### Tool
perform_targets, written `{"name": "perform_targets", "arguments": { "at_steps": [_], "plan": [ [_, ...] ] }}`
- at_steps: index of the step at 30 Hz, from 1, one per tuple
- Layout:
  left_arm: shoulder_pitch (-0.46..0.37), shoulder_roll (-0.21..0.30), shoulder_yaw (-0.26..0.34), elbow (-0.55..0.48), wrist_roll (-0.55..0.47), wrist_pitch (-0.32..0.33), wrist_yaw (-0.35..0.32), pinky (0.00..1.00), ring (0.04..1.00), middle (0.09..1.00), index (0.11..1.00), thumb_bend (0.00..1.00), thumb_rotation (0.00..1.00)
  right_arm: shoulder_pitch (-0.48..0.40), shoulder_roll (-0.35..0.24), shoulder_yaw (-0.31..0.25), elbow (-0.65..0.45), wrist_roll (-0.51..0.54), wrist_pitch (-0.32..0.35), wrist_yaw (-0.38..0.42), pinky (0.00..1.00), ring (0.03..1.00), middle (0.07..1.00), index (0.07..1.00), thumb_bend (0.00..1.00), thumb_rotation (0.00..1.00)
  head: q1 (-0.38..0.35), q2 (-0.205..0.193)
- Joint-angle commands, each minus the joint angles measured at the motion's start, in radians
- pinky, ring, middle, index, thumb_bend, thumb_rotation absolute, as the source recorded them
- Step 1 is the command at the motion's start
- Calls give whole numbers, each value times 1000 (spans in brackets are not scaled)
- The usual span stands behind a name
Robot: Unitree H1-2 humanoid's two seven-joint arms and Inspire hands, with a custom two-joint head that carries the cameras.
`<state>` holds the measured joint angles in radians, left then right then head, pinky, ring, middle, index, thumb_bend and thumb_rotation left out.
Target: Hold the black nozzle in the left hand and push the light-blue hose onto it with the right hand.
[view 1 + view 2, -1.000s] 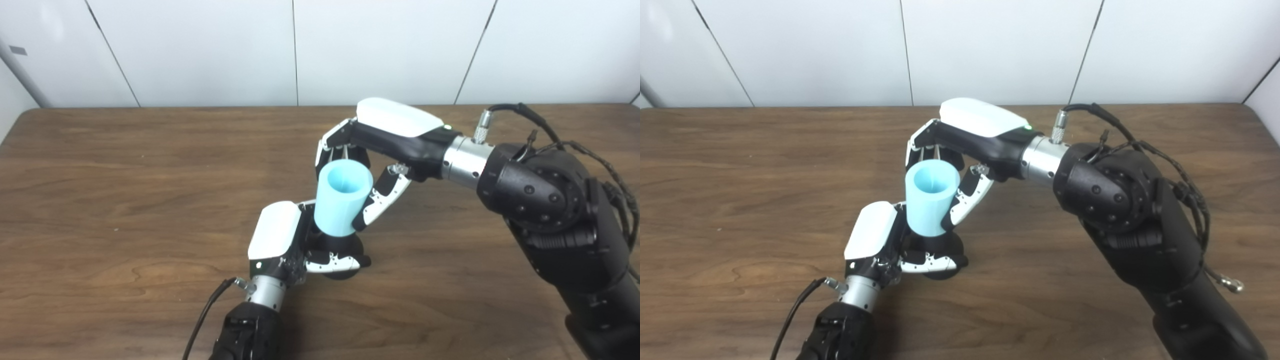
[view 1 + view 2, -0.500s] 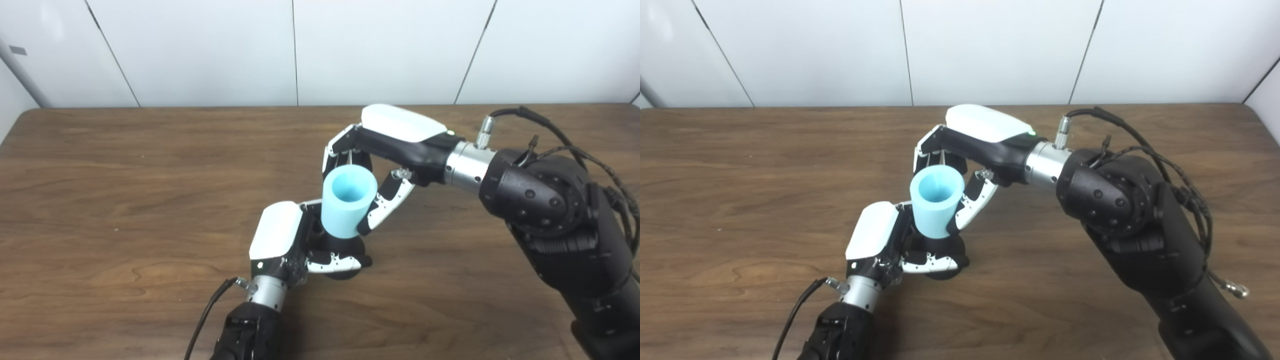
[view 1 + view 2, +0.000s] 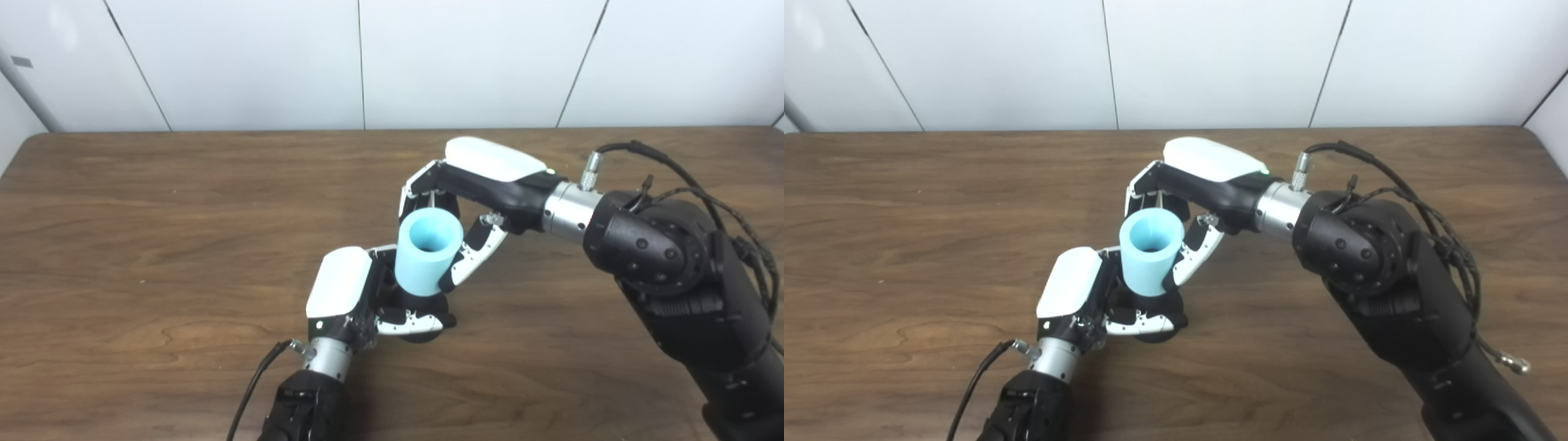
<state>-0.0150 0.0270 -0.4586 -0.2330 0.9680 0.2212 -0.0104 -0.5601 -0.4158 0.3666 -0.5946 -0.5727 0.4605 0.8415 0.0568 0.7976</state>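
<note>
Robot hands meet near the middle of a brown wooden bench [image 3: 153,233], set before a plain white panelled wall. The left robot hand [image 3: 361,294], whose arm rises from the bottom edge, is clamped around a black nozzle [image 3: 422,306]; only the nozzle's dark lower part shows, between the curled fingers and just under the hose, low over the bench.

The right robot hand [image 3: 456,208], reaching in from the right, is clamped on a short light-blue hose [image 3: 425,254], with fingers behind it and the thumb along its right side. The hose stands almost upright, leaning slightly, its open mouth facing up toward the cameras. Its lower end sits directly on top of the nozzle, touching it or already partly over it; the fingers hide the joint, so the depth of the fit cannot be told.

Judged from this, both grasps are made and the two parts are lined up and in contact. What appears to be left is the push itself, or the last of it: pressing the hose down until it seats fully, while the left robot hand braces the nozzle.
</note>
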Motion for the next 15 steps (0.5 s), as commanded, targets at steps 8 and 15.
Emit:
{"name": "perform_targets", "arguments": {
  "at_steps": [8, 15],
  "plan": [
    [15, -5, -4, -10, 9, 7, -17, 456, 506, 472, 498, 521, 0, -28, -3, -6, 22, -11, -27, -36, 367, 400, 508, 519, 517, 0, 3, 4],
    [15, -6, -6, -8, 14, 5, -15, 446, 495, 460, 503, 521, 0, -22, 4, -11, 31, 5, -26, -36, 375, 403, 504, 514, 518, 0, 2, 4]
  ]
}}
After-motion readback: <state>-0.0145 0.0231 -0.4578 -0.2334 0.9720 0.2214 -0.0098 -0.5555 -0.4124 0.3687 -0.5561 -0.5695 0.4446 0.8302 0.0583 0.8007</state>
